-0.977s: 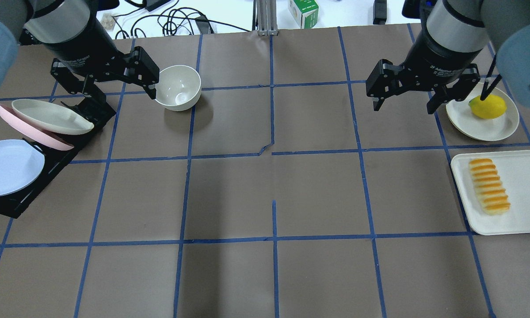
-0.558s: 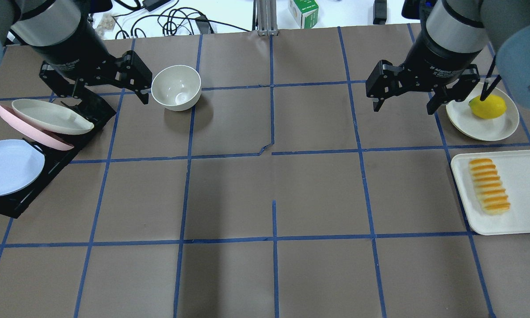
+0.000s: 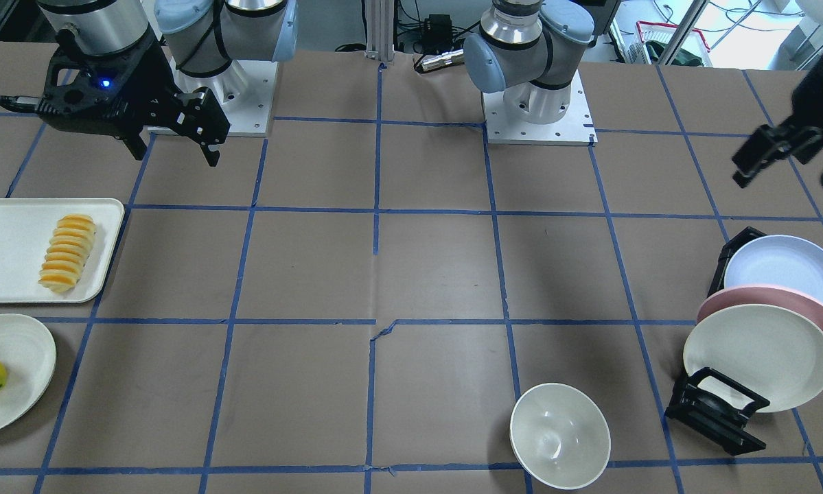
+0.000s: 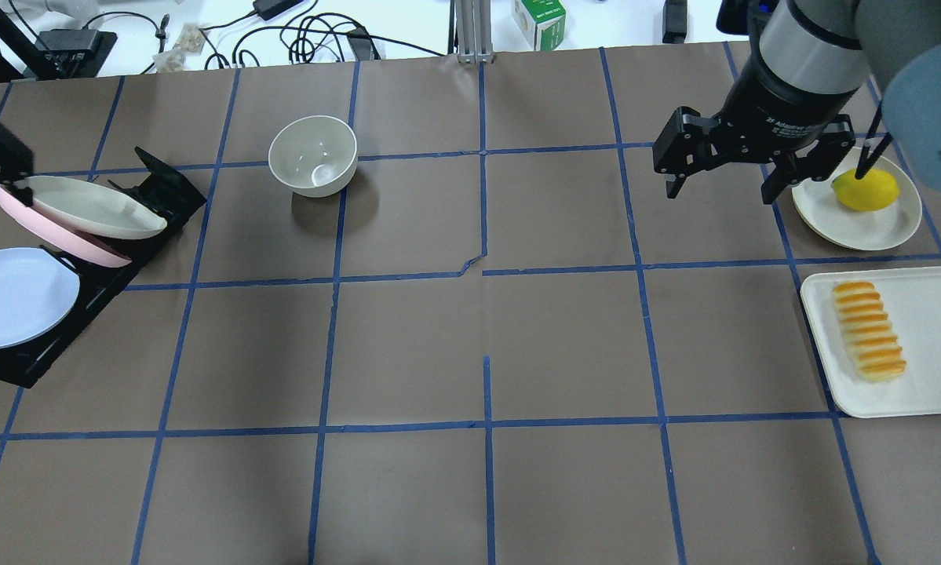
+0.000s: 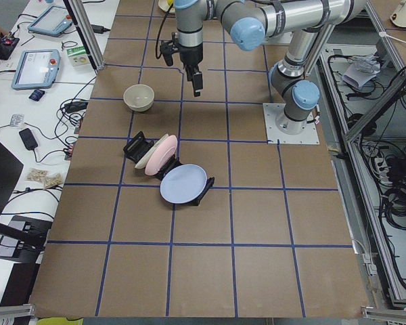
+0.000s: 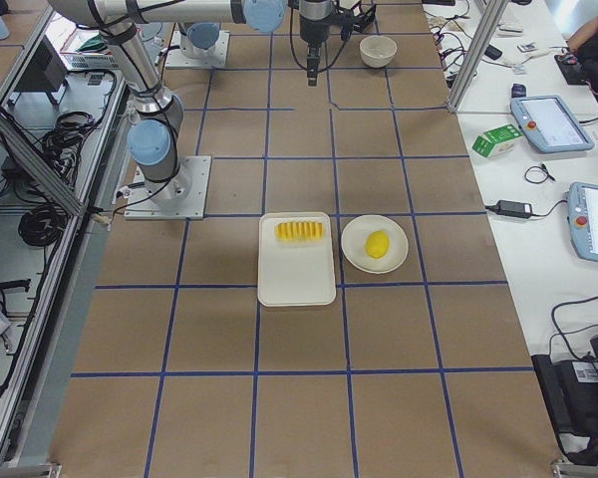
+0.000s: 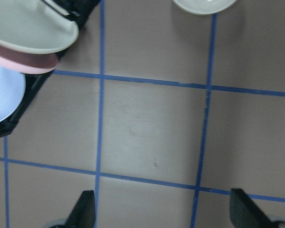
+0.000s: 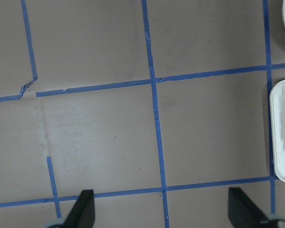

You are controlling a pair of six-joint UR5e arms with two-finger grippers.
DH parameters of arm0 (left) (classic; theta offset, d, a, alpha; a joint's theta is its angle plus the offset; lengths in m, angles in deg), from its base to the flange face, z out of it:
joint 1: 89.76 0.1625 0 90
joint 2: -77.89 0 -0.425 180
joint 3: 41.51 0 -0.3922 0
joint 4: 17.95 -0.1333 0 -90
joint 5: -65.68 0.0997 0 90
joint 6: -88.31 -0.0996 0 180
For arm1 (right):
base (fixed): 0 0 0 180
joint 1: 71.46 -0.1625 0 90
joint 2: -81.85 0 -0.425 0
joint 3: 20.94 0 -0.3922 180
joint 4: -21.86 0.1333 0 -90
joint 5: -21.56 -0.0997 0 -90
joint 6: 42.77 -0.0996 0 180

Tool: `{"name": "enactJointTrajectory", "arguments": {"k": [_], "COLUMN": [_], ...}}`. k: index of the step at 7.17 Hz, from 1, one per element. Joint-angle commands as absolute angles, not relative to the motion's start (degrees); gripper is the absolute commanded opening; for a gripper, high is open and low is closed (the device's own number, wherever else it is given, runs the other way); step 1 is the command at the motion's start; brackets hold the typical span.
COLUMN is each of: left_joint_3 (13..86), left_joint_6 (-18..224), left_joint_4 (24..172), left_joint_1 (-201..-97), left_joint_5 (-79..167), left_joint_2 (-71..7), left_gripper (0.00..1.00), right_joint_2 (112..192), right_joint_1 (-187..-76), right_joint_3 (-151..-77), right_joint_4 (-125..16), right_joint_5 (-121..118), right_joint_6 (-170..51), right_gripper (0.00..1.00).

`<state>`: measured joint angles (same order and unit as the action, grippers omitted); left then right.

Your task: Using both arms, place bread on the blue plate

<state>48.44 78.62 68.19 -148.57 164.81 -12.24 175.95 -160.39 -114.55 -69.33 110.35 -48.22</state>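
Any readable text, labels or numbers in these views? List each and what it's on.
"2F Adaptive": white print on the body of the right gripper; the rest of that line is blurred.
Green-white box: print too small to read.
Pendant: screen too small to read.
Bread, blue plate: no text.

White print on the right tool (image 4: 720, 194) reads "2F Adaptive", the rest unclear. The label on the green carton (image 4: 539, 20), beyond the far edge of the table (image 4: 407, 345), is illegible.
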Motion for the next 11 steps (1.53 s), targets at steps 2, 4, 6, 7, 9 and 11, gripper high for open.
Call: {"name": "enactJointTrajectory", "arguments": {"k": [2, 4, 6, 7, 9, 11], "left_joint_3": [49.62, 49.02, 49.89, 49.89, 49.11, 49.80], "left_joint_6": [75.48, 73.46, 73.45, 73.45, 72.93, 72.66], "left_joint_4": [52.88, 51.04, 46.22, 46.12, 45.68, 43.85], "left_joint_1": [-135.12, -132.93, -131.78, -131.69, -130.90, -130.20], "left_joint_5": [165.52, 165.61, 165.70, 165.70, 165.61, 165.26], "left_joint_2": [-25.06, -29.85, -34.50, -36.35, -38.39, -39.09], "left_gripper": [1.00, 1.00, 1.00, 1.00, 0.91, 0.72], "right_joint_2": [175.28, 174.48, 173.35, 171.16, 165.54, 163.07], "right_joint_1": [-155.07, -143.84, -139.41, -139.14, -135.91, -132.37], "right_joint_3": [-116.55, -120.06, -121.66, -123.32, -125.61, -129.99], "right_joint_4": [-70.07, -70.33, -74.80, -75.95, -86.12, -90.16], "right_joint_5": [111.38, 111.03, 113.99, 114.28, 114.63, 116.46], "right_joint_6": [-48.31, -45.78, -41.56, -41.11, -38.40, -36.71], "right_gripper": [1.00, 1.00, 1.00, 1.00, 1.00, 1.00]}}
